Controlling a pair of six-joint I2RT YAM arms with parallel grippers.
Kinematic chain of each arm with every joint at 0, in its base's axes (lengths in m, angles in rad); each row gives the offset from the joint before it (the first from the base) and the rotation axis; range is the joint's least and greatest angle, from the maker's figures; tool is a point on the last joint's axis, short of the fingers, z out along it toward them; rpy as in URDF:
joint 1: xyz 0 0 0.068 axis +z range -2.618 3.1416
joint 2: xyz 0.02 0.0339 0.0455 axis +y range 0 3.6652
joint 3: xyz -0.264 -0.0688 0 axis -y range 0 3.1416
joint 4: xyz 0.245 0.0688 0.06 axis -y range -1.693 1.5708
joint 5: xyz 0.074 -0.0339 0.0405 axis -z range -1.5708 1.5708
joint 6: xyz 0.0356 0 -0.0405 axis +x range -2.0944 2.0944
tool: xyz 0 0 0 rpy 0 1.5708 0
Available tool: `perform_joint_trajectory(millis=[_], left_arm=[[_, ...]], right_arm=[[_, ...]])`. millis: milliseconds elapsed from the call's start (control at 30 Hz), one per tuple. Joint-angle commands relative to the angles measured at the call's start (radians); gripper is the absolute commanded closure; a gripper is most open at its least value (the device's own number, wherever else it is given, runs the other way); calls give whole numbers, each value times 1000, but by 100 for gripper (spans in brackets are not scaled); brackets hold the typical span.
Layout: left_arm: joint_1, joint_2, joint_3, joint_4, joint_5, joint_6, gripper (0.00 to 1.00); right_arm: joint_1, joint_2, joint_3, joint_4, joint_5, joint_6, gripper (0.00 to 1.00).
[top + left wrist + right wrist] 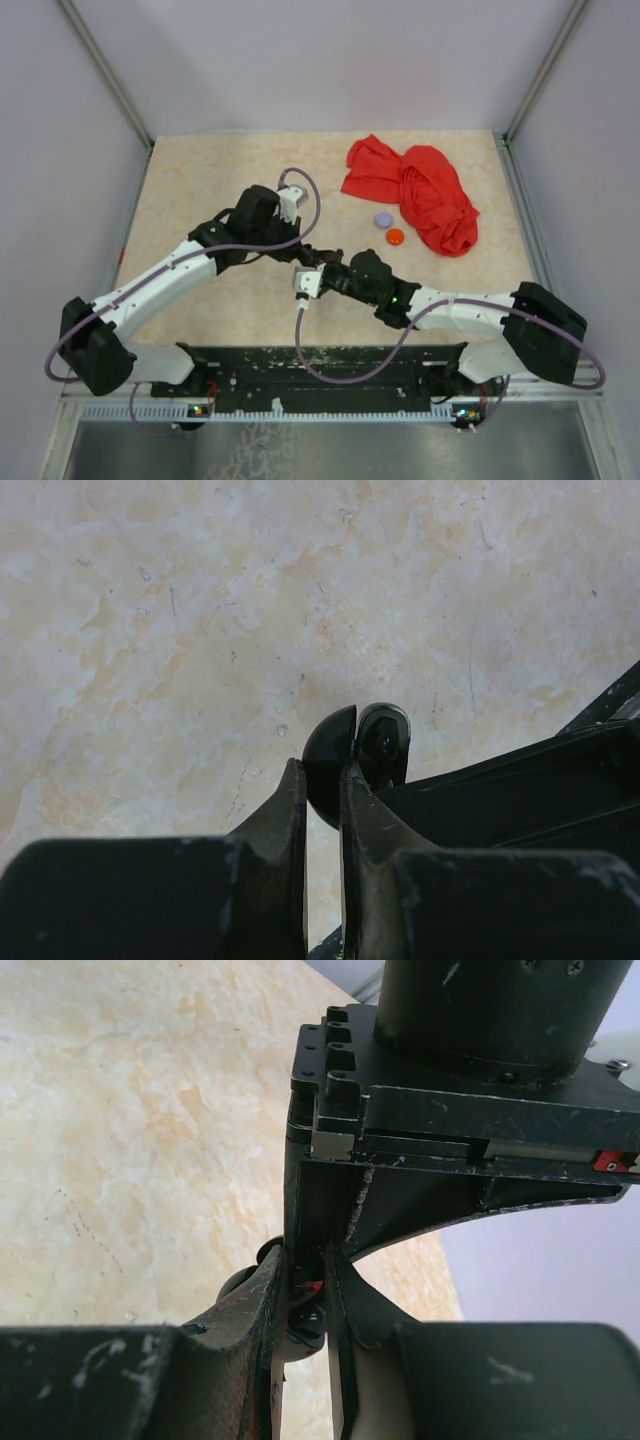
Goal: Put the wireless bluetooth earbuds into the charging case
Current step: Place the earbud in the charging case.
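Seen from above, the two arms meet mid-counter (200, 180) and hide what they hold. A red cloth (415, 195), a lavender disc (383, 219) and a red disc (395, 237) lie far right. Only the left wrist view shows the left pincer (322, 780) clamped on the black case (330, 745), which a seam splits into two halves. Only the right wrist view shows the right pincer (303, 1270) pinching a small black earbud (305, 1310) with a red spot.
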Motion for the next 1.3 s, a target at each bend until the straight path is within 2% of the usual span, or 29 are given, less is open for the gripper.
perform_joint_trajectory(millis=[0, 400, 700, 933, 1267], left_arm=[[-2, 9, 55, 25, 12, -20, 100], [-1, 20, 56, 46, 8, -92, 100], [0, 21, 45, 72, 78, -103, 100], [0, 14, 47, 35, 64, -93, 100], [16, 27, 90, -35, 31, -79, 100]], right_arm=[[24, -6, 10, -75, -24, -15, 86], [61, 53, -7, 56, 177, -47, 85], [62, 67, -95, 323, 202, -46, 91], [43, 40, -91, 302, 173, -46, 92], [23, -29, -57, 110, 44, -13, 92]])
